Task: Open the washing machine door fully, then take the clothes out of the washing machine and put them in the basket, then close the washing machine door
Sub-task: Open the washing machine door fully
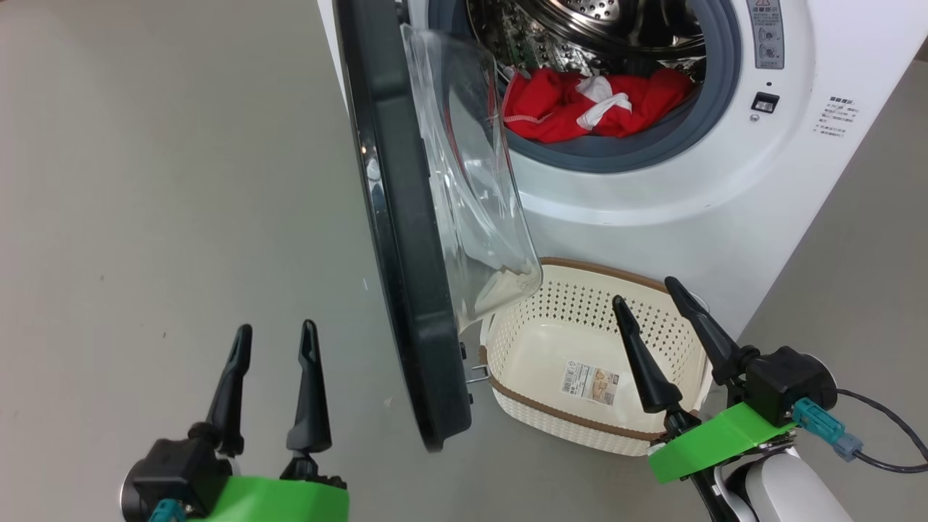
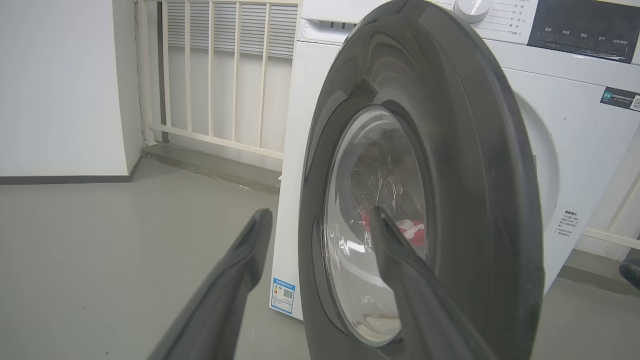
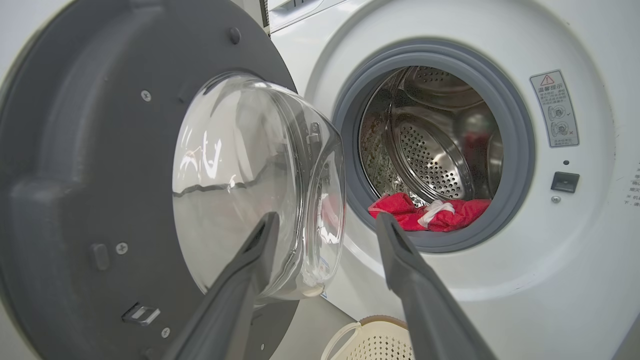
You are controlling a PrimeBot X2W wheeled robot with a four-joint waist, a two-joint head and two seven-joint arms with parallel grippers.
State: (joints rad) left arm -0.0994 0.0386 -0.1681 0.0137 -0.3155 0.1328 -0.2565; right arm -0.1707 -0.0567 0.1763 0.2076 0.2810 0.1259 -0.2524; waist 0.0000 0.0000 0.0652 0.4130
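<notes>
Red-and-white clothes (image 1: 551, 116) in a white washing machine (image 1: 652, 232); cream perforated basket (image 1: 573, 301), brown rim.

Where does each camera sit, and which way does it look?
Head view: on the head, looking down at washing machine door, basket, left gripper, right gripper.
Left wrist view: left wrist, facing the door's outside; own fingers show.
Right wrist view: right wrist, facing the drum; own fingers show.
All share the red clothes.
</notes>
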